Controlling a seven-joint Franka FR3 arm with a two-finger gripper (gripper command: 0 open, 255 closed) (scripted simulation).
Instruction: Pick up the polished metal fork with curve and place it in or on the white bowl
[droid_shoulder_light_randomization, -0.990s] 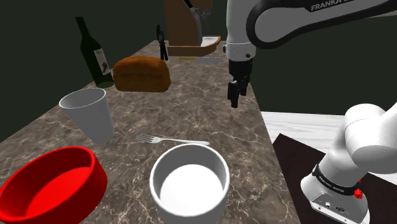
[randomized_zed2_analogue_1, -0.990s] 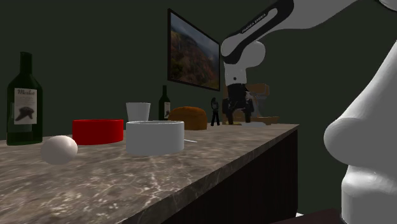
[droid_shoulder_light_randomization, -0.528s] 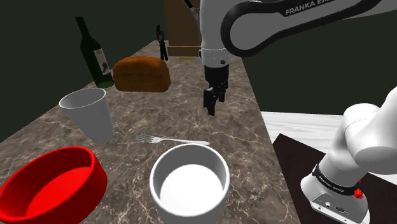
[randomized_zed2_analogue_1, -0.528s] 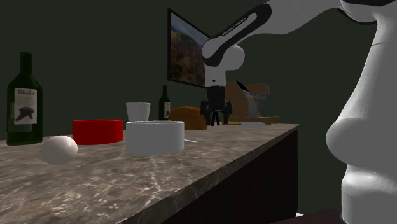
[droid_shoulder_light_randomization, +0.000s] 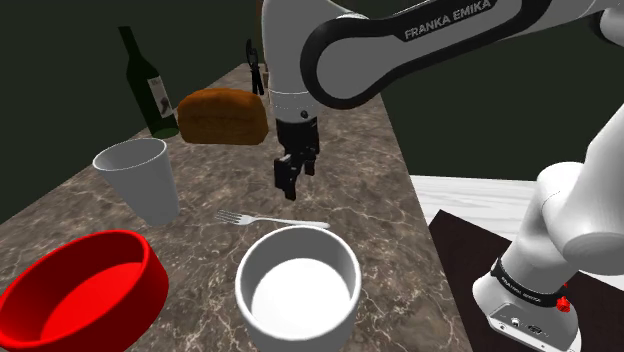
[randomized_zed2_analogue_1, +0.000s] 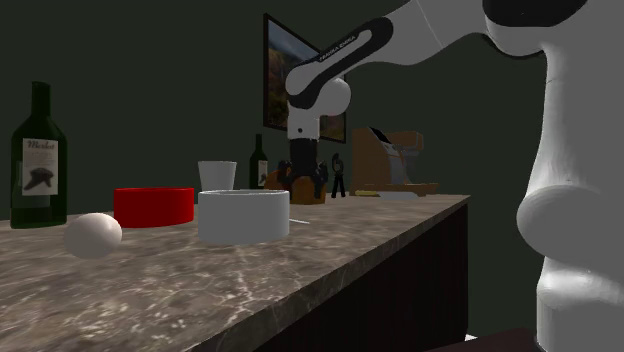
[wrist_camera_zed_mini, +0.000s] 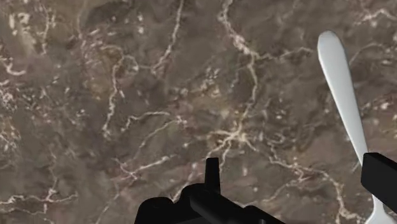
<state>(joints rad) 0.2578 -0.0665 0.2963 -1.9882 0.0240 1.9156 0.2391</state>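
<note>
A plain metal fork (droid_shoulder_light_randomization: 270, 218) lies flat on the brown marble counter, just behind the white bowl (droid_shoulder_light_randomization: 297, 285), tines pointing to the shoulder view's left. My black gripper (droid_shoulder_light_randomization: 287, 180) hangs a short way above the counter, just behind the fork's middle, and holds nothing. In the wrist view the gripper (wrist_camera_zed_mini: 296, 181) is open, its fingers wide apart, and the fork's handle (wrist_camera_zed_mini: 343, 89) runs past the inner side of one finger. In the second exterior view the gripper (randomized_zed2_analogue_1: 305, 185) hovers beyond the white bowl (randomized_zed2_analogue_1: 244, 215).
A red bowl (droid_shoulder_light_randomization: 80, 290) and a white cup (droid_shoulder_light_randomization: 140, 178) stand to the shoulder view's left of the fork. A bread loaf (droid_shoulder_light_randomization: 224, 115) and a dark bottle (droid_shoulder_light_randomization: 147, 85) are farther back. An egg (randomized_zed2_analogue_1: 93, 235) lies near a second bottle (randomized_zed2_analogue_1: 38, 160). The counter's edge (droid_shoulder_light_randomization: 420, 215) runs close on the right.
The arm has swung to the shoulder view's left and come lower and nearer, from near the counter's right edge to just behind the fork. Nothing on the counter has moved.
</note>
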